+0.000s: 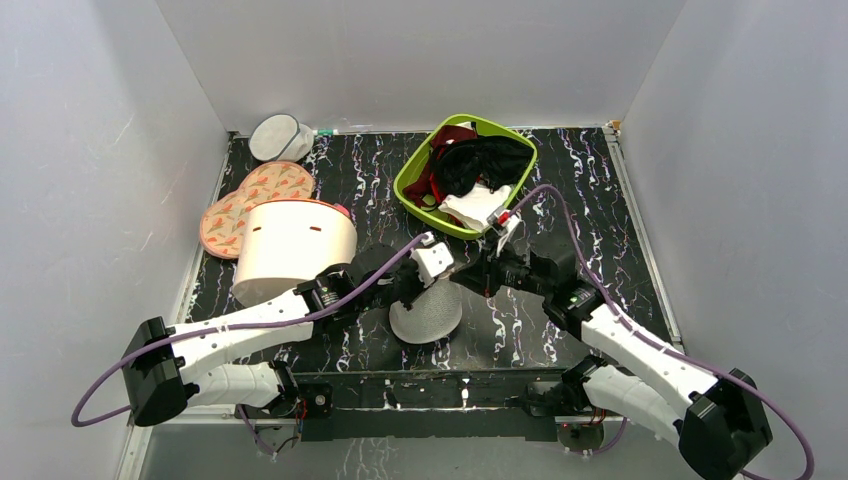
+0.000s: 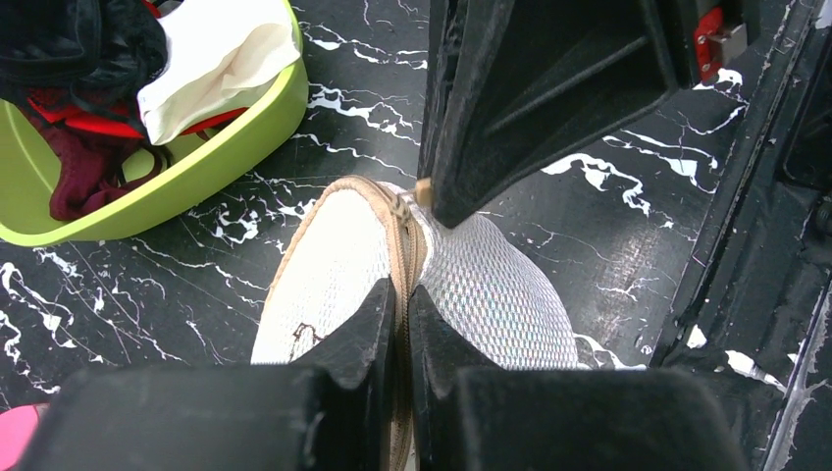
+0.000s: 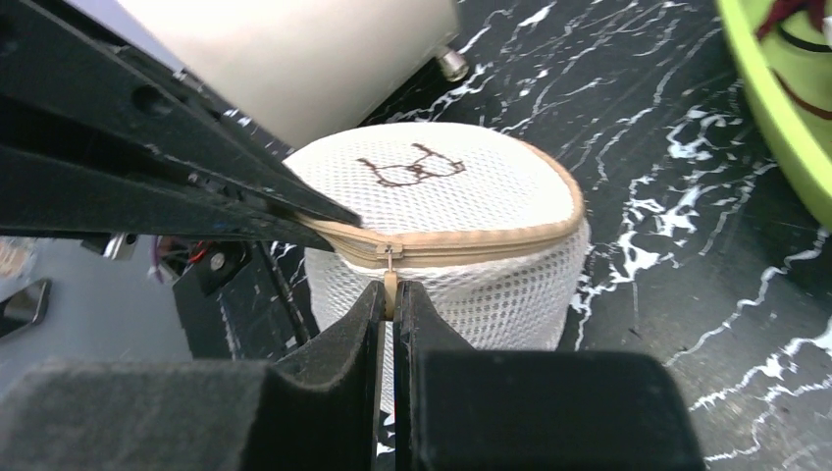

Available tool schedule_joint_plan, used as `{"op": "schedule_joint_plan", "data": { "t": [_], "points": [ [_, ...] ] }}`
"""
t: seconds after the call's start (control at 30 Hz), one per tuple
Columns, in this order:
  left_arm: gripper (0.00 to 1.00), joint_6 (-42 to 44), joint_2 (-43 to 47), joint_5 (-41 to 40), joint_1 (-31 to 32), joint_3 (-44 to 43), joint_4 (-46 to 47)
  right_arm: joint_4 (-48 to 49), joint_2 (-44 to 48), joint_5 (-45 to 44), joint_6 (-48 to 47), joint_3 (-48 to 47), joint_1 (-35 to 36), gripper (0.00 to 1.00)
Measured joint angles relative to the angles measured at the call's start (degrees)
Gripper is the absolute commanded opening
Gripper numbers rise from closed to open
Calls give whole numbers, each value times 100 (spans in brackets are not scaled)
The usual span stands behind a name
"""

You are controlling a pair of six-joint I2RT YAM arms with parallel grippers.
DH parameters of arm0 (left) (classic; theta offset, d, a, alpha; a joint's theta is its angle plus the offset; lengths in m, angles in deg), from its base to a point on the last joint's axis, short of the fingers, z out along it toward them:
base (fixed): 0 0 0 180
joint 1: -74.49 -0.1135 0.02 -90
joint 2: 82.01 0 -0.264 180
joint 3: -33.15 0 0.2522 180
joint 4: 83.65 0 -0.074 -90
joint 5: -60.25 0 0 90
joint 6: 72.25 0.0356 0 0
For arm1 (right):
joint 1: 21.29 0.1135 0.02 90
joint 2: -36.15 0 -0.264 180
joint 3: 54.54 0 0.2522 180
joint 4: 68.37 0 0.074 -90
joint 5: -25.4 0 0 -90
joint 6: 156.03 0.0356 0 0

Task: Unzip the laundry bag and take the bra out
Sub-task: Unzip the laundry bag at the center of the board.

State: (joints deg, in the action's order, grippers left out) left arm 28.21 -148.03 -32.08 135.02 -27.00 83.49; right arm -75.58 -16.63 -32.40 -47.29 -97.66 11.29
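Both grippers clenched on the zip of the small round off-white mesh laundry bag [image 1: 425,318].
The laundry bag is held up above the black, white-veined counter [image 1: 580,200], on the arm-base side of the lime-green plastic basin [image 2: 206,162] and a little to its left. The left gripper [image 2: 402,306] is clamped tight on the tan zip band [image 3: 461,240] at the bag's rim. The right gripper [image 3: 390,294] pinches the small tan pull tab [image 3: 390,283] hanging from the slider. The stretch of zip in the right wrist view looks closed. A dark-brown line drawing [image 3: 412,167] is printed on the bag's flat top; whether it holds letters I cannot tell. The basin holds black, dark red and white cloth [image 1: 480,165]. A large cream cylinder [image 1: 290,245] sits left of the basin.
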Motion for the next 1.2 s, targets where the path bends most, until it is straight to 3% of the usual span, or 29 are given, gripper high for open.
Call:
{"op": "schedule_joint_plan", "data": {
  "t": [0.17, 0.47, 0.6, 0.73, 0.87, 0.97, 1.07, 1.2],
  "points": [
    [0, 0, 0, -83, 0, 0, 79, -170, 120, -426, 184, 31, -208, 0],
    [1, 0, -114, -345, 4, -22, 103, -201, 122, -160, 387, 184, -789, 0],
    [15, 2, -328, -490, 4, -146, -13, -192, 177, 111, 345, 184, -868, 0],
    [22, 2, -350, -466, 4, -162, -170, -13, 177, 695, 339, 184, -896, 0],
    [43, 31, -321, -260, 2, -162, -208, 179, 177, 1161, 343, 184, -876, 0],
    [53, 44, -245, -9, 0, -162, -227, 269, 177, 1342, 345, 184, -813, 0],
    [55, 13, -131, 271, 0, -157, -208, 282, 175, 1436, 343, 184, -721, 0],
    [48, -50, -68, 535, 0, -153, -94, 280, 153, 1473, 334, 184, -553, 0]
  ]
}}
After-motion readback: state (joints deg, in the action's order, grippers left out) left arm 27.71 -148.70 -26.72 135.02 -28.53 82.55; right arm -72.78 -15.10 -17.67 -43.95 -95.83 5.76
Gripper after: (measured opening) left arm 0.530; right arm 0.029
